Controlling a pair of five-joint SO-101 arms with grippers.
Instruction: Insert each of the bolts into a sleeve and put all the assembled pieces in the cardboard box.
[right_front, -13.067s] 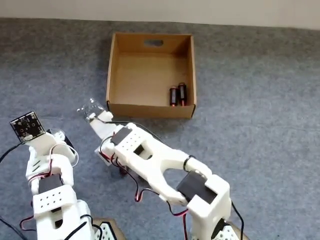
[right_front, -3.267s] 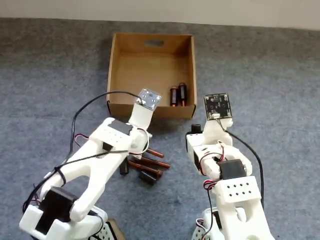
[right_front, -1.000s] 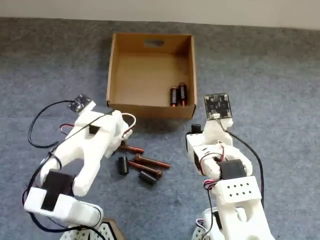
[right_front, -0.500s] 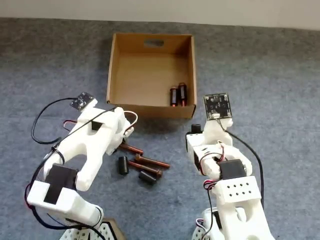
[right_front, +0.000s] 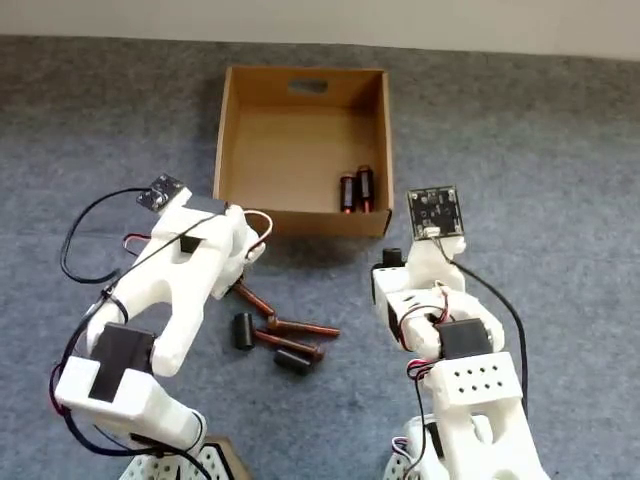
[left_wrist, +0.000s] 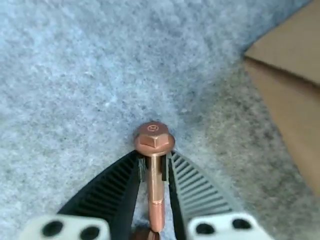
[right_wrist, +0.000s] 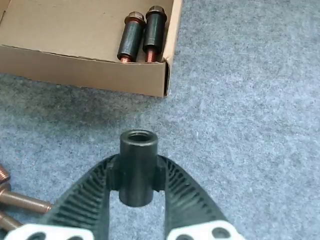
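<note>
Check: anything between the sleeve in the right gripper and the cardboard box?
Only bare carpet lies between the sleeve, held in the right gripper, and the cardboard box, as the right wrist view shows.

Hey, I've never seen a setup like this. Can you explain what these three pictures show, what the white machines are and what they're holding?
These are two small white robot arms, the left arm and the right arm, standing side by side on a grey table. One picture looks down on both from above. The other two come from small cameras on each arm's wrist, looking along its tool. The left tool grips a copper bolt by its shank. The right tool grips a black sleeve, a short tube the bolt is meant to slide into. Beyond the arms sits an open cardboard box with two assembled pieces inside. Between the arms lie loose bolts and loose sleeves.
</note>
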